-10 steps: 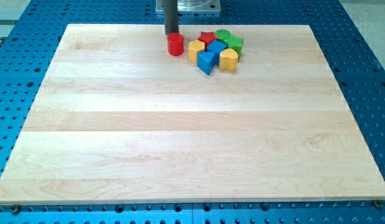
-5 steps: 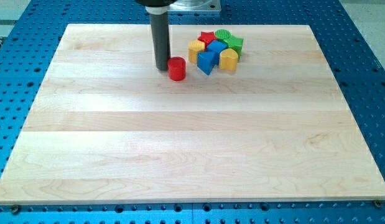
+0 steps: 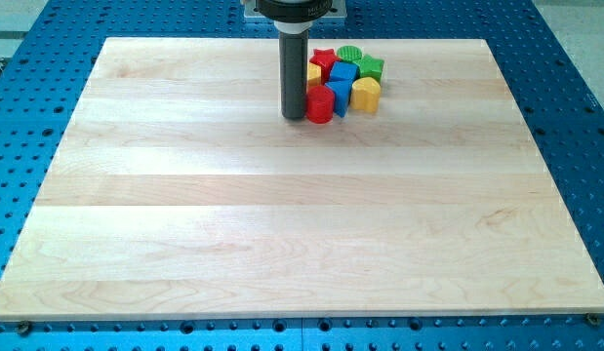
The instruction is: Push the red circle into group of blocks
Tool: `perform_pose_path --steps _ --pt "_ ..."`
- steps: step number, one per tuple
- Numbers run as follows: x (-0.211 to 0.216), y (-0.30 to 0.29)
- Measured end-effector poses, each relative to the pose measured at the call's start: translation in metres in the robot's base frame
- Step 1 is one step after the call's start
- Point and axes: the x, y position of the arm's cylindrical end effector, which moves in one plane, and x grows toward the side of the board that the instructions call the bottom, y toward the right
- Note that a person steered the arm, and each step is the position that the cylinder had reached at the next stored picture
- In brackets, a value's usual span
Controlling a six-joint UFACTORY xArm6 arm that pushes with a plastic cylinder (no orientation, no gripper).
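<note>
Wooden board (image 3: pixel 282 224): my tip (image 3: pixel 294 116) touching red circle (image 3: pixel 319 104), against blue block (image 3: pixel 340 91).

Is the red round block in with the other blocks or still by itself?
In. The red circle touches a blue block at the group's lower left edge, and my tip sits right against its left side.

A single camera looks down at a slant from above the near edge of the wooden board (image 3: pixel 282 224), facing toward the far edge at the view's top. It stands far enough back to take in the whole board and the blue perforated table (image 3: pixel 575 97) around it. No second view shares the scene.
</note>
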Motion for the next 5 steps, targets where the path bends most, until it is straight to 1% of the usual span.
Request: perform_pose_path --steps 1,2,3,4,5 --pt "0.000 -0.002" --pt "0.058 -0.002" --pt "0.045 0.035" --pt "0.012 0.037" --pt "0.006 0.037"
